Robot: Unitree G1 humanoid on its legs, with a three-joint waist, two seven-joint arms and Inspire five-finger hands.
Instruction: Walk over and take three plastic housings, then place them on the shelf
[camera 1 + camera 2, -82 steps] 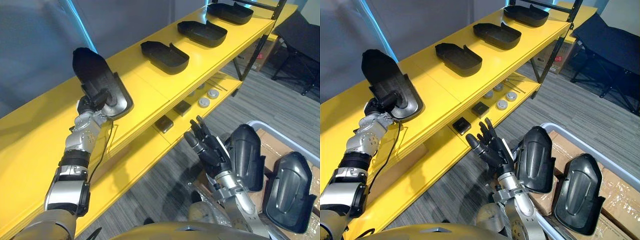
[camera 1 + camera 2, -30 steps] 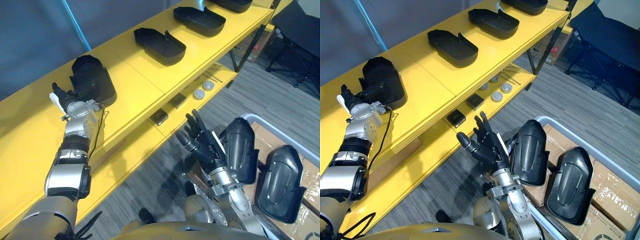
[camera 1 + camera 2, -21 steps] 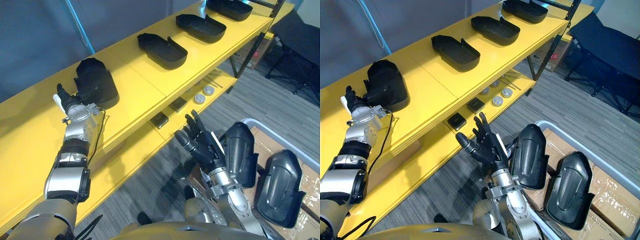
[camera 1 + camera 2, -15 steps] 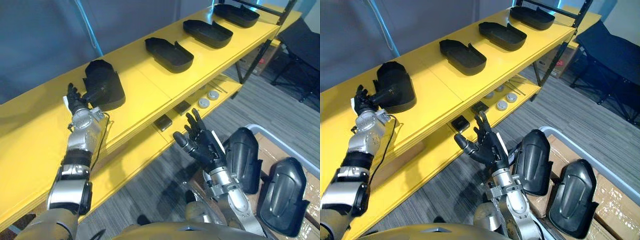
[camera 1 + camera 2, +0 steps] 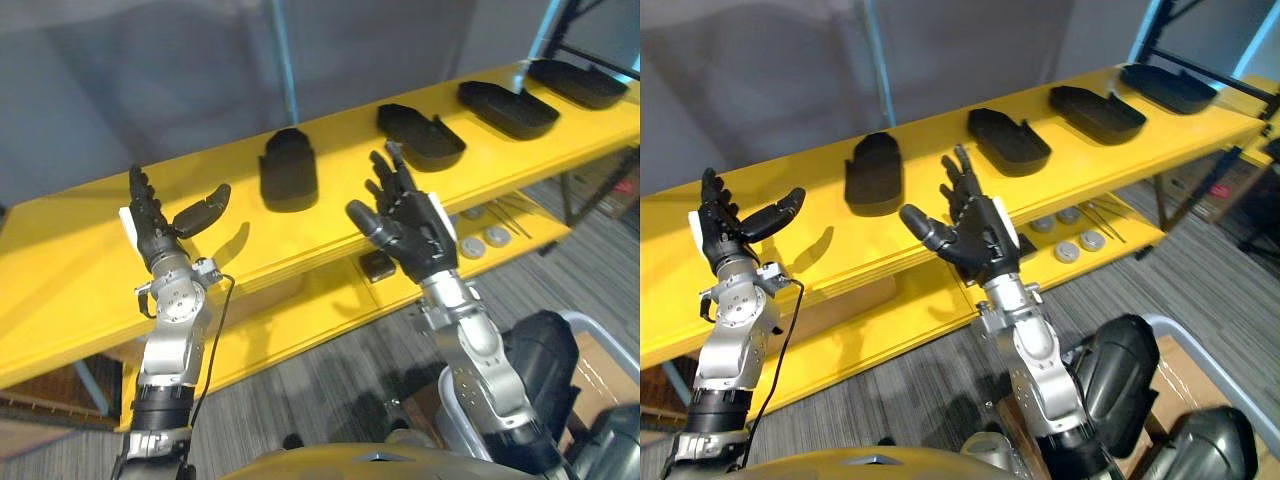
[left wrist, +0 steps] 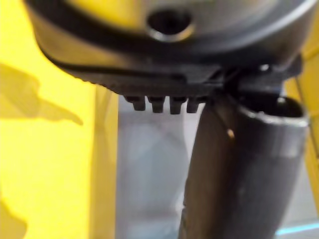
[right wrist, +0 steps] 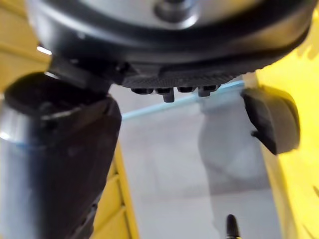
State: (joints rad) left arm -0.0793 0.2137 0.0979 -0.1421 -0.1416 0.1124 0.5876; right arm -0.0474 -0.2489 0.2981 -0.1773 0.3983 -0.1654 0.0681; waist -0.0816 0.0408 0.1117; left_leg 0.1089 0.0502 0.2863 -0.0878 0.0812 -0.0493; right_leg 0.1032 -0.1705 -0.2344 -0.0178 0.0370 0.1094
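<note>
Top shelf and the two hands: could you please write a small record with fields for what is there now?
top shelf: yellow, long
housings on shelf: four, black, in a row
leftmost housing: lies flat, apart from both hands
left hand: open, raised, holds nothing
right hand: open, raised, holds nothing
other housings: two, low at the right, off the shelf

Left hand [image 5: 153,237] and right hand [image 5: 415,235] hover empty before four housings [image 5: 288,175] on shelf [image 5: 60,275].

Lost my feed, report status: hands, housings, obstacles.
Left hand open, empty, by yellow shelf. Right hand open, empty. Four black plastic housings lie on shelf top. Nothing in the way.
</note>
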